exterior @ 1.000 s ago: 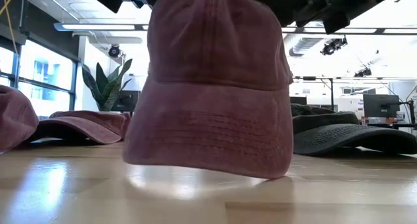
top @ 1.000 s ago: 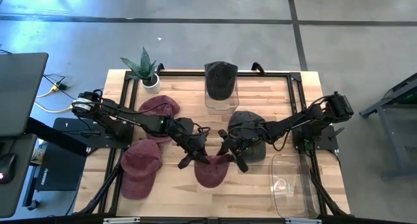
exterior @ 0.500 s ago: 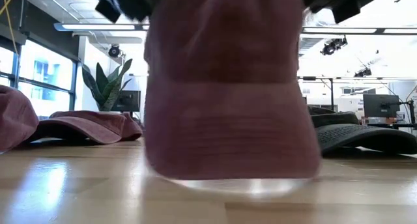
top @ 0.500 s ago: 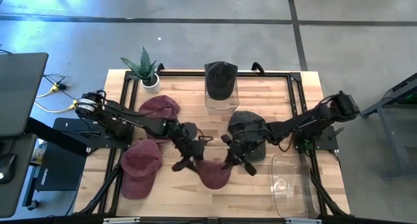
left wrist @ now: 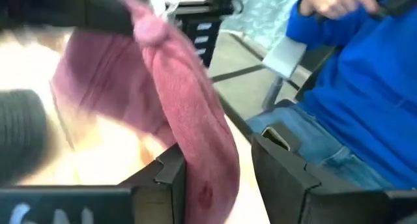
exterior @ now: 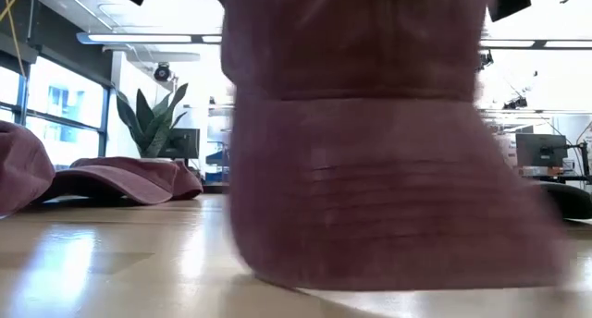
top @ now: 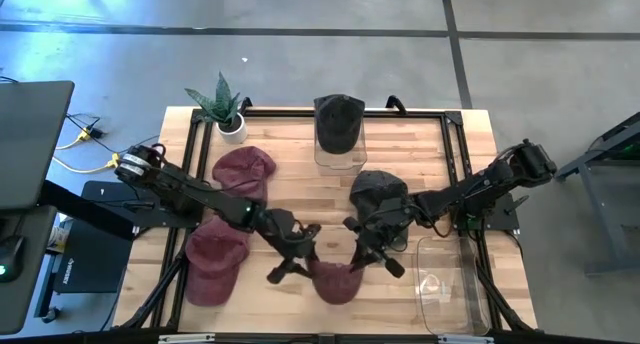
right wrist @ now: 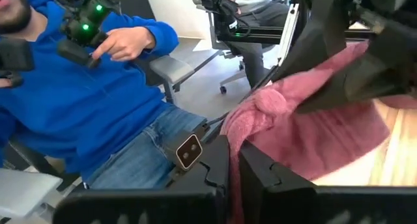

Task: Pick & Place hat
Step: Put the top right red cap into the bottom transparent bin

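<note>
Right gripper: your right gripper [top: 362, 256] has its fingers [right wrist: 215, 175] pressed together on a fold of the faded maroon cotton cap [top: 335, 281]; in its wrist view the pinched fabric bunches up just above the fingertips.
Left gripper: your left gripper [top: 290, 264] sits at the cap's opposite edge; its fingers [left wrist: 171, 168] stand apart with the cap's cloth [left wrist: 195, 146] running down between them, and you cannot tell whether they actually press it.
Cap, relative to the grippers: the maroon cap hangs between your two grippers and a little toward the table's front edge, held up off the light wooden table [top: 400, 304]; the low view shows it [exterior: 370, 152] filling the foreground with its lower rim close to the wood.
Just behind the right gripper: a dark grey cap [top: 378, 196] lies on the table beside the right arm.
Behind the left gripper: a second maroon cap [top: 218, 262] lies beside the left arm, and a third maroon cap [top: 243, 169] lies farther back.
Beyond the right gripper: a clear plastic bin [top: 445, 274] sits at the table's front right corner.
Far side: a black cap [top: 338, 122] rests on a clear stand at the back edge, with a small potted plant in a white pot [top: 222, 109] at the back left corner.
Room beyond: a person in a blue hooded top and jeans [right wrist: 78, 100] sits close to the table front.
</note>
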Controlling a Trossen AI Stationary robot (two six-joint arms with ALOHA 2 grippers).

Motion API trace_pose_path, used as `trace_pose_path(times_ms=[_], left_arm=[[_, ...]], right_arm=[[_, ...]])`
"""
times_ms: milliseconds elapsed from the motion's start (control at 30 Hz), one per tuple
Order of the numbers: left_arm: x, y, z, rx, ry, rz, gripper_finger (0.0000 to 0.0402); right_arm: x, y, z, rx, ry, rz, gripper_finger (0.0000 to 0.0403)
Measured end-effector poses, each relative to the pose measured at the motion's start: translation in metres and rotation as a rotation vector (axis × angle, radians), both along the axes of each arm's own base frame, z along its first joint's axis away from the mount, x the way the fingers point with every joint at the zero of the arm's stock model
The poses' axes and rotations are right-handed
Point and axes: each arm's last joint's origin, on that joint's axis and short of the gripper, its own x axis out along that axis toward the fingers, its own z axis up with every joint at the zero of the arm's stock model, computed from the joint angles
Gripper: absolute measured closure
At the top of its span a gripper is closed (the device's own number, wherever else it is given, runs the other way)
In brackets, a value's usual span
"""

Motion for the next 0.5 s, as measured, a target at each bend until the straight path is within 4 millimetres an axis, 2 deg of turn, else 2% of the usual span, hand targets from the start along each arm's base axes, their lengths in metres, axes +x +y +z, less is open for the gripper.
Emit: trace_pose_path(times_ms=[133, 233, 367, 500], left_arm=[[0.0020, 0.0064, -0.0009, -0.024, 0.032, 0.033, 0.0266], [0.0034, 0.0083, 0.0009, -0.031, 0.012, 0.039, 0.0282], [0.0037, 0.0071, 0.0029, -0.040, -0.007, 0.029, 0.0321], [0.0042, 0.0075, 0.0036, -0.042, -0.014, 0.041, 0.0373]], right_arm=[[0.0001, -0.0001, 0.0000, -0.018, -0.017, 0.003, 0.0386], [0.0001, -0.0001, 0.0000, -0.019, -0.018, 0.000, 0.0361], [0.0011, -0.0013, -0.0003, -0.022, -0.009, -0.057, 0.0308], [0.0024, -0.0031, -0.0004, -0.016, 0.006, -0.129, 0.0238]])
